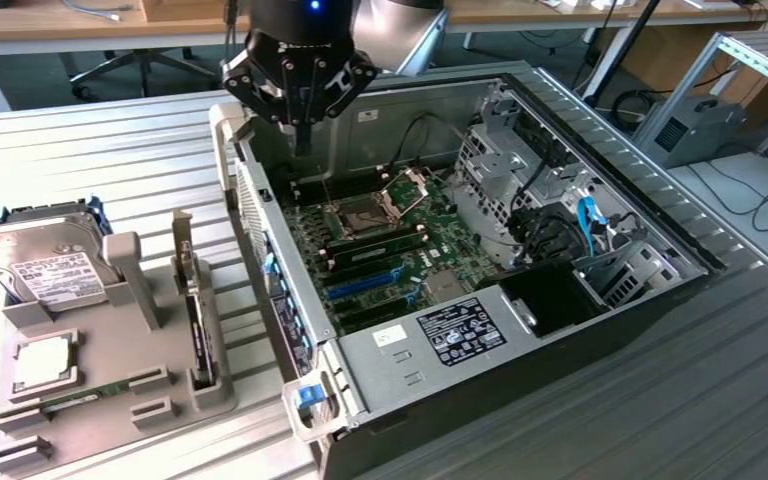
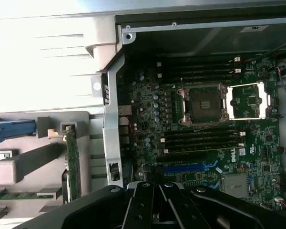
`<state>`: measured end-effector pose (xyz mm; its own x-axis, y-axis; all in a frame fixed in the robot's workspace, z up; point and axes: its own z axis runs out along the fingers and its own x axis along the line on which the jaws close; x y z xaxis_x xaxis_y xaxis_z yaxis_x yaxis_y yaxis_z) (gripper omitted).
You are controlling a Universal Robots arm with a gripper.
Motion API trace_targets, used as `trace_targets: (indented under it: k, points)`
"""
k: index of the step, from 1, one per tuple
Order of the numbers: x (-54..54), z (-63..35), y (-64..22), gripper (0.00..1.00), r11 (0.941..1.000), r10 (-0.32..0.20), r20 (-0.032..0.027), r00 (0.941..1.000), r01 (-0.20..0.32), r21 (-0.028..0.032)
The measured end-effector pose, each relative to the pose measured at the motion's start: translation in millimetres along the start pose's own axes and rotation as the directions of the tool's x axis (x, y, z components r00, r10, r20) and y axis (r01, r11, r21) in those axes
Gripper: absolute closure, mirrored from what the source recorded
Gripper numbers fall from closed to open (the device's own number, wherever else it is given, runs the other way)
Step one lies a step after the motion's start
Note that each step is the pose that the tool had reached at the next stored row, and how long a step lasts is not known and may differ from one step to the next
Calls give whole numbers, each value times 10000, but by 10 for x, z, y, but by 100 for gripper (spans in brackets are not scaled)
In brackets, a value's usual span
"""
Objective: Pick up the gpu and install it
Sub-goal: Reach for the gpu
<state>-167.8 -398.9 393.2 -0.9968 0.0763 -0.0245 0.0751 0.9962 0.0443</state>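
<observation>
The gpu [image 1: 197,320] stands on edge in a slot of the grey holder [image 1: 117,420] at the exterior view's left, silver bracket up at its far end. In the wrist view the gpu [image 2: 72,167] appears as a thin upright card beside the case wall. My gripper [image 1: 301,130] hangs above the far left corner of the open computer case [image 1: 651,230], well away from the card, its fingers pressed together and holding nothing. The wrist view has my gripper [image 2: 155,207] with its black fingers [image 2: 140,202] meeting over the motherboard [image 2: 205,133], near a blue expansion slot [image 2: 190,168].
A silver hard drive [image 1: 44,265] with a white label, a processor [image 1: 40,362] and a green RAM stick [image 1: 84,400] sit on the same holder. Drive cages and cables [image 1: 558,230] crowd the case's right side. Slatted metal table [image 1: 91,150] surrounds everything.
</observation>
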Motion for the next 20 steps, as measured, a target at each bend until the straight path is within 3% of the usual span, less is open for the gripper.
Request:
trace_targets:
  k: [20]
  points:
    - [87,-3,-7,89,10000,0,-1,10000,0,0]
